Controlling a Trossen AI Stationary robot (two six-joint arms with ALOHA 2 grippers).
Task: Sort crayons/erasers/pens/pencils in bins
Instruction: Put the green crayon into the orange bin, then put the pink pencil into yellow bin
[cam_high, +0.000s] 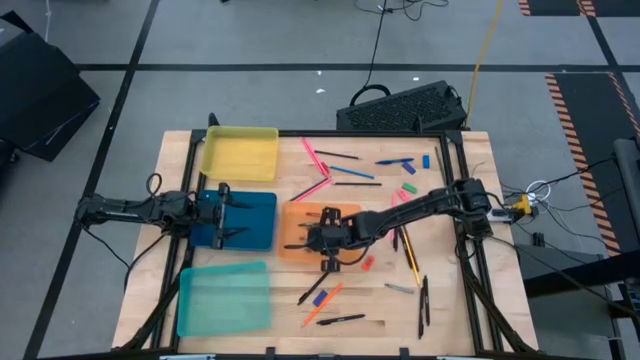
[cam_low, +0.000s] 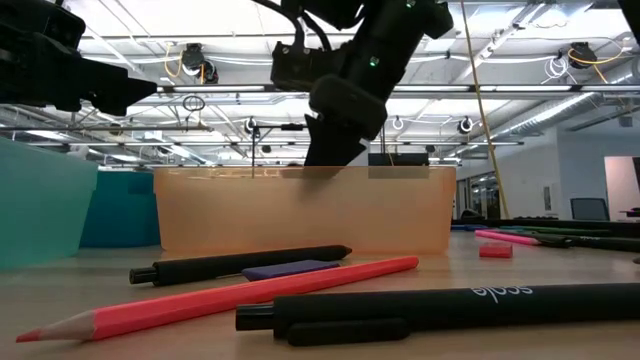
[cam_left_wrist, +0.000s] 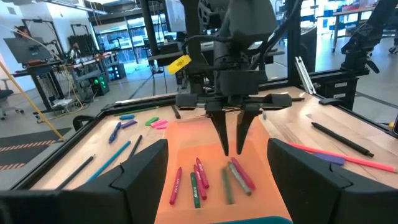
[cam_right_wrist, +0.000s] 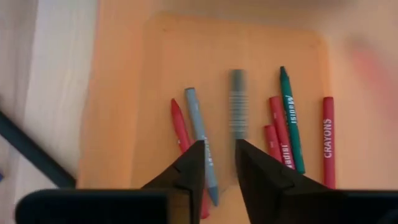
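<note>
We can read "CRAYONS" on a red crayon (cam_right_wrist: 328, 140) in the orange bin (cam_right_wrist: 124, 74). The right gripper (cam_right_wrist: 219, 163) hangs over this bin, its jaws a little apart and holding nothing. Just past the jaws a grey crayon (cam_right_wrist: 238, 104) looks blurred, maybe falling. The left gripper (cam_high: 226, 216) waits, spread wide, over the blue bin (cam_high: 258, 222).

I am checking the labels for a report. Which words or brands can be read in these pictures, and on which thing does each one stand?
"CRAYONS": on a red crayon in the orange bin.
"scale": on the black pen nearest the low camera.
Print on the green crayon and the neighbouring red crayon: too blurred to read.
Yellow tag on the right arm: unreadable.
</note>
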